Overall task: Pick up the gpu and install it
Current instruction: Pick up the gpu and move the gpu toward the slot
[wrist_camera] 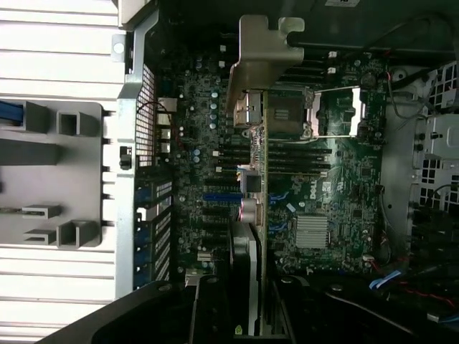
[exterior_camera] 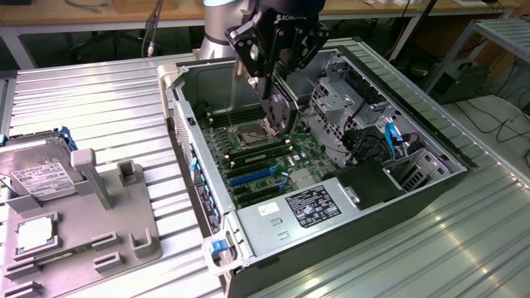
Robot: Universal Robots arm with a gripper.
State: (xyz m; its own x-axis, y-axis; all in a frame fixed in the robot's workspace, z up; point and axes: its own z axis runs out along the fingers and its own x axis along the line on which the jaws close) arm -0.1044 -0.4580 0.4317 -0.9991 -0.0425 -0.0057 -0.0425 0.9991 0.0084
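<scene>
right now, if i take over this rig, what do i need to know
Gripper: jaws shut on the gpu.
Gpu: held on edge over the motherboard inside the open pc case, apparently not touching the board.
Done: gpu picked up and over the case.
Left: not yet seated; the blue slots are bare.

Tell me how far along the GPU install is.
Pickup looks done: the hand grips the gpu edge-down over the open computer case. In hand: the card hangs above the motherboard. Left: it is not yet seated; the blue slots sit empty.
</scene>
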